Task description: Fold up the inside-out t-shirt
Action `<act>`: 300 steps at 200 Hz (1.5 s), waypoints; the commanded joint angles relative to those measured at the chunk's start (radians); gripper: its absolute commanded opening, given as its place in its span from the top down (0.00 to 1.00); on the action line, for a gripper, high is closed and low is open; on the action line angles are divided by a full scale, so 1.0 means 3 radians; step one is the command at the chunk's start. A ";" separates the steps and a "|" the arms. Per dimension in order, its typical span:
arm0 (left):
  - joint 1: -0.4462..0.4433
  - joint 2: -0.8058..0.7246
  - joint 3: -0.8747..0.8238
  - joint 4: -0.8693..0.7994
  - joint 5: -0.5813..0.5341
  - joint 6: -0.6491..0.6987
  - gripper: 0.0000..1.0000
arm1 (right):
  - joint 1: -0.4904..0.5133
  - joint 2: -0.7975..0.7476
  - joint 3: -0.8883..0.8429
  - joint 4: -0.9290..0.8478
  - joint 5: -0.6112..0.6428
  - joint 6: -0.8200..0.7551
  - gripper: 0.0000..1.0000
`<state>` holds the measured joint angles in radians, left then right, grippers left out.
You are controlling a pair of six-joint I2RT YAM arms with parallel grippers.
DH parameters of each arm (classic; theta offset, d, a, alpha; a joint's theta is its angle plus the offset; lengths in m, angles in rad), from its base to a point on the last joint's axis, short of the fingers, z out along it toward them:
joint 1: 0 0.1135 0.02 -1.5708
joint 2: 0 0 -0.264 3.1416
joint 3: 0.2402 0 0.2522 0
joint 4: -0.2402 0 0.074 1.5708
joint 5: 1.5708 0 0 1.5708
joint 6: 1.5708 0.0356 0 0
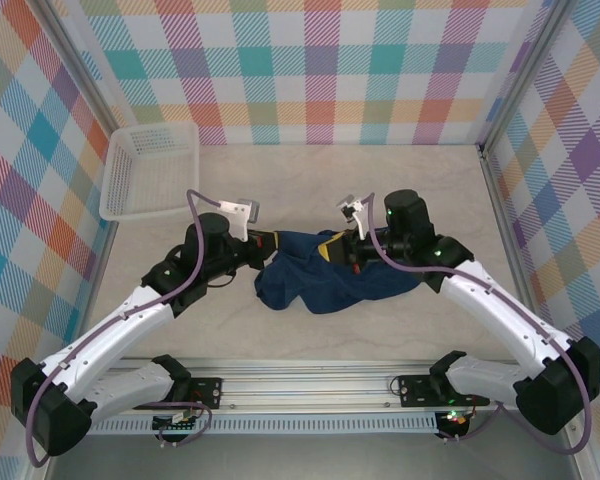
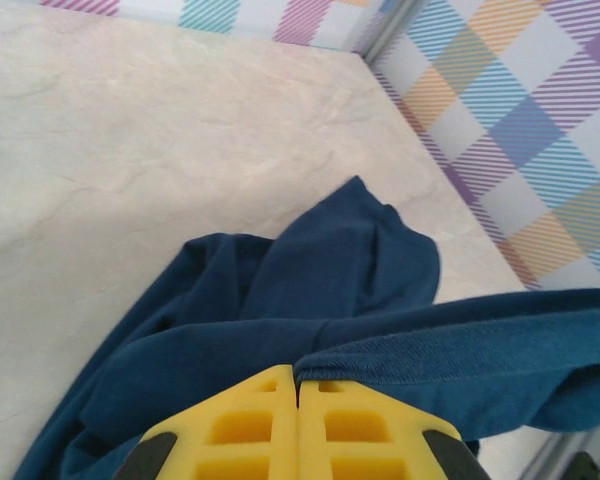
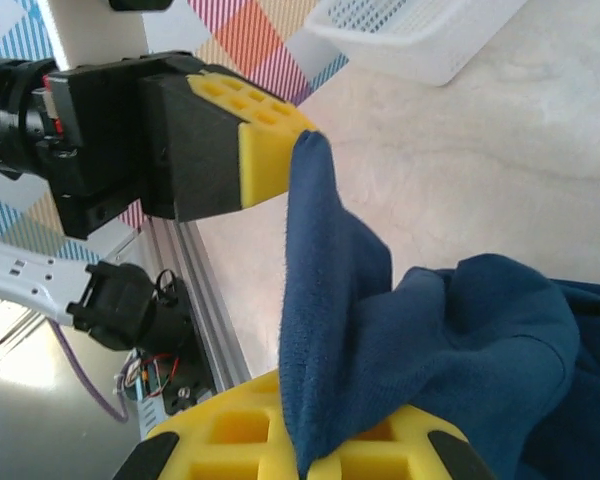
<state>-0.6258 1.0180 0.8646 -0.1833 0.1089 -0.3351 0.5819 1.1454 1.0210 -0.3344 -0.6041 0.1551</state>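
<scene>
On my pale bench (image 1: 310,185), the inside-out t-shirt (image 1: 325,280) lies bunched near the middle. My left tool (image 2: 298,385) pinches its hem, and my right tool (image 3: 302,440) pinches another edge.

A pale beige tabletop (image 1: 330,180) with a faint marbled grain is boxed in on three sides by walls (image 1: 320,60) covered in a pastel plaid of teal, purple, orange, pink and yellow on white. Silver metal posts (image 1: 80,75) run up the back corners, and a ribbed aluminium rail (image 1: 310,372) lines the near edge. The light is bright and even, with only soft shadows
</scene>
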 commanded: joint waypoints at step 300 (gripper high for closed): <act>-0.1069 0.0778 0.0163 0.0477 -0.0530 0.0567 0.36 | -0.0350 0.0370 0.0708 -0.0654 -0.0387 0.0474 1.00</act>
<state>-0.9295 1.2083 0.8818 -0.0742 0.1680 -0.1707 0.4725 1.2625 1.2507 -0.6060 -0.6727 0.2451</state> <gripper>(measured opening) 0.647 0.051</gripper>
